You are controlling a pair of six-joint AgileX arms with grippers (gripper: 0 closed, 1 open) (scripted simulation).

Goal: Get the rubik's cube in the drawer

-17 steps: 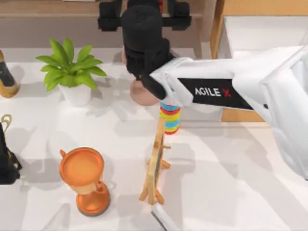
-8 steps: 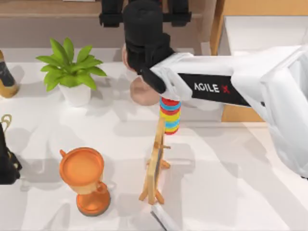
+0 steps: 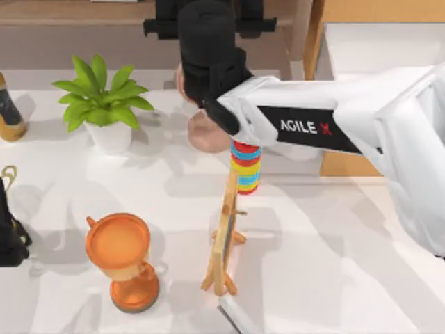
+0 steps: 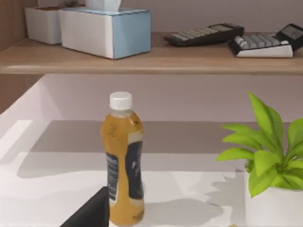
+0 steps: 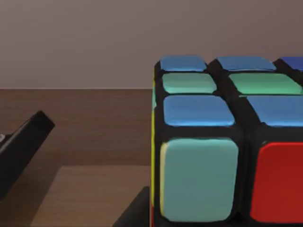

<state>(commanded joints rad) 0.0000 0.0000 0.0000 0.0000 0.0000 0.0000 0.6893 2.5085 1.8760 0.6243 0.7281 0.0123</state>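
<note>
Close against the right hand (image 3: pixel 201 28), the rubik's cube (image 5: pixel 222 142) sits; grip cannot be told.

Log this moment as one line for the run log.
right gripper: at back shelf, close to rubik's cube | rubik's cube: on that shelf, not in drawer | drawer: open, table's right | left arm: idle, table's left

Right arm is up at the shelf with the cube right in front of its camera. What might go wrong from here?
1. The rubik's cube sits off to one side of the right wrist view, so the right gripper may catch an edge and nudge it along the shelf.
2. The right arm spans just above the ring stack; swinging toward the drawer at the top view's right could clip it.
The left arm sits parked at the left edge.
</note>
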